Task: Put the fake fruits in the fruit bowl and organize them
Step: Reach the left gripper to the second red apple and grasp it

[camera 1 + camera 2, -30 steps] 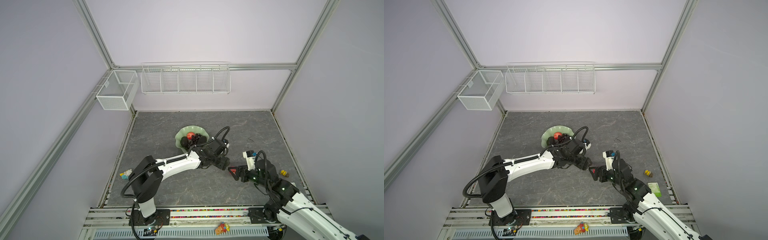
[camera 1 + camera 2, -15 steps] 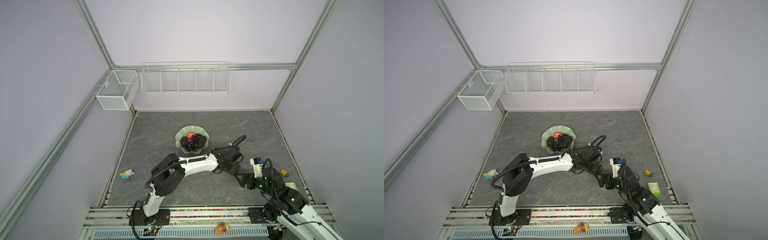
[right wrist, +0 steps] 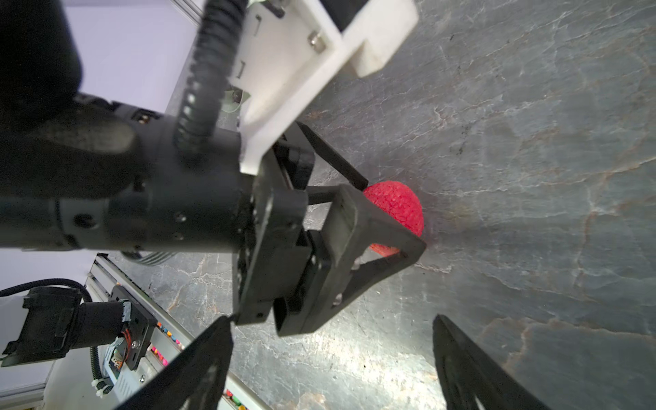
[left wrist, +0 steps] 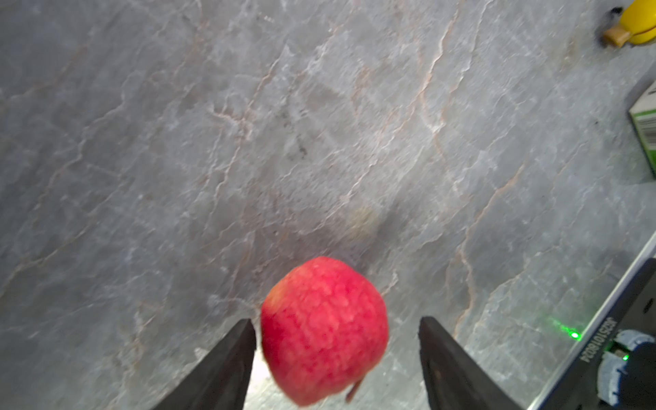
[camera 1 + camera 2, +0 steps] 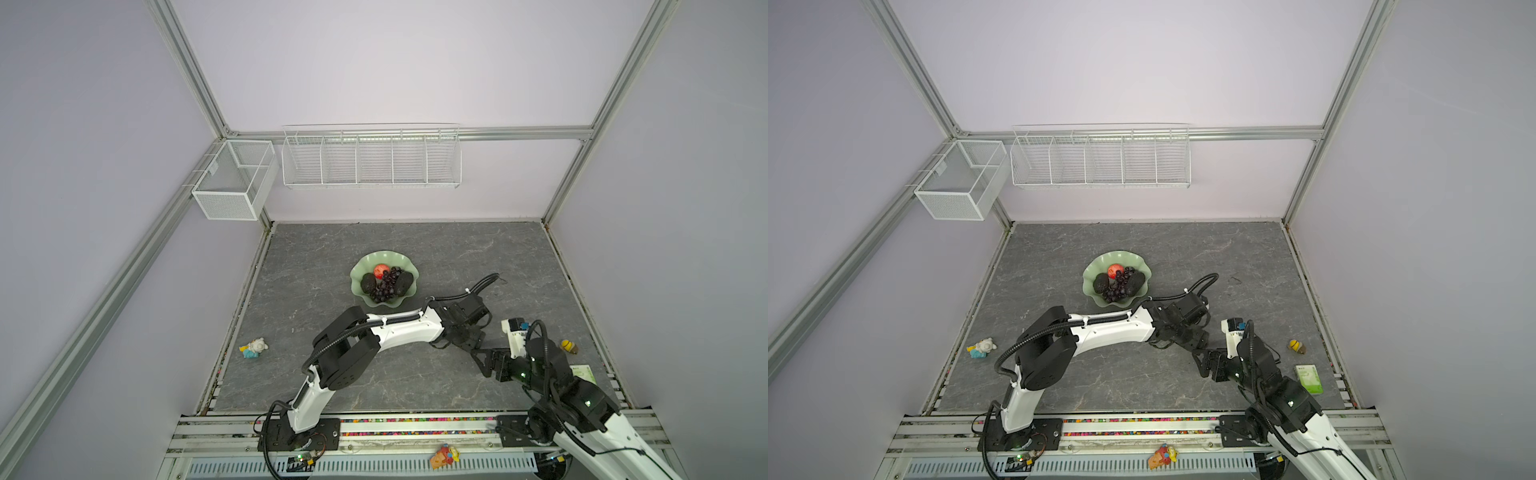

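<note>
– since the left gripper point(image 4: 336, 321) must straddle the loose apple point(image 4: 324, 330) before it can squeeze, its jaws stand spread, one on each side, nothing pinched yet.
– and where is that apple from the bowl point(image 5: 384, 257)?
– well apart from the bowl, on the surface point(image 4: 248, 142), toward the right arm's side. the bowl itself holds the grapes point(image 5: 386, 286), two avocados point(image 5: 368, 284) and another apple point(image 5: 380, 271).
– the right gripper point(image 3: 330, 319)?
– spread too, empty, hanging just beside the left one, probably to keep clear.
– what can't you make out?
– from above, the loose apple is hidden under the left gripper. up close it is blurred and its underside is cut off, so i can't tell whether a finger touches it.
</note>
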Tool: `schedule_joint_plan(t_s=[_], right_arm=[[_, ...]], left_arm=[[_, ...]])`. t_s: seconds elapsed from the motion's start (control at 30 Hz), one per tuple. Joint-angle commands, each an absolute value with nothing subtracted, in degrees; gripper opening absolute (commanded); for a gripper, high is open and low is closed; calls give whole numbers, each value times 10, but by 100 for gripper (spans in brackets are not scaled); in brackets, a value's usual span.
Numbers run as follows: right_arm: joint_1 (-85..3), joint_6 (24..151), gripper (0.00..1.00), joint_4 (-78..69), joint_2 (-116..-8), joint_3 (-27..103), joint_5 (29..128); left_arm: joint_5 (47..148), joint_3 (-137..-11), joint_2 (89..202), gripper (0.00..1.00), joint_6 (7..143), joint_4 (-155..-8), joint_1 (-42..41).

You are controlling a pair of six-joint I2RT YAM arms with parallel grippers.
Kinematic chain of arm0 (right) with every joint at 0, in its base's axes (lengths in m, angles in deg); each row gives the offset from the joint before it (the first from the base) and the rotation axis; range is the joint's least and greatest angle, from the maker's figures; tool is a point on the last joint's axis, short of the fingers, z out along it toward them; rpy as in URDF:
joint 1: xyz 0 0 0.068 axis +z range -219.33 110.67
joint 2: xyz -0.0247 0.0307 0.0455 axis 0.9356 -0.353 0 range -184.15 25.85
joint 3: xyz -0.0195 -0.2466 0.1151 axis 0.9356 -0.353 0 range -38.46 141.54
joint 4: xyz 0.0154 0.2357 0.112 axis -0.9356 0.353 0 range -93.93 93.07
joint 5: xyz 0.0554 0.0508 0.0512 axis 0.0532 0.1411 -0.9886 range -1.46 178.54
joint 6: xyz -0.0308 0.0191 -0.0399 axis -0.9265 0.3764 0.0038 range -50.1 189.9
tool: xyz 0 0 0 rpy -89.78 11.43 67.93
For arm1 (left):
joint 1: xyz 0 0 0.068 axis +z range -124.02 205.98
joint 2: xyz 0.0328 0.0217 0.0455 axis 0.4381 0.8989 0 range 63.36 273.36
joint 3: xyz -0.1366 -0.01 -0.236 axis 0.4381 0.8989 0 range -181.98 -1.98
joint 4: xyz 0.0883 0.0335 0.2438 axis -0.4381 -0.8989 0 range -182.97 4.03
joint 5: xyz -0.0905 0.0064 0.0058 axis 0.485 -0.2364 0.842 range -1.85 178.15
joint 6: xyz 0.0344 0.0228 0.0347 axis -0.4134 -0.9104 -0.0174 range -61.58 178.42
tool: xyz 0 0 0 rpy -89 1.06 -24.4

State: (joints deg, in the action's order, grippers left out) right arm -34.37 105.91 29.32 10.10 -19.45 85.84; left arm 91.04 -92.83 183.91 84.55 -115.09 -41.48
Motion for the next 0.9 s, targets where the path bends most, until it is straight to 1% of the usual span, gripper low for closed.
schedule_joint_plan(t_s=[0.0, 0.17, 0.4, 0.53, 0.6, 0.87], right_arm=[[-343, 1066, 89, 306, 117, -201, 869], [-344, 1070, 89, 316, 128, -199, 878], [-344, 1093, 89, 338, 171, -204, 917], [-344, 1098, 89, 345, 187, -214, 920], [-343, 1099, 89, 343, 187, -217, 921], [-344, 1081, 89, 325, 156, -200, 922]], left_arm=[[906, -965, 1864, 72, 860, -1170, -420], [897, -993, 1885, 70, 869, -1217, -420], [904, -993, 1887, 70, 863, -1243, -420], [892, -990, 1888, 70, 859, -1249, -420], [887, -988, 1886, 68, 855, -1240, -420], [903, -1017, 1907, 70, 848, -1225, -414]])
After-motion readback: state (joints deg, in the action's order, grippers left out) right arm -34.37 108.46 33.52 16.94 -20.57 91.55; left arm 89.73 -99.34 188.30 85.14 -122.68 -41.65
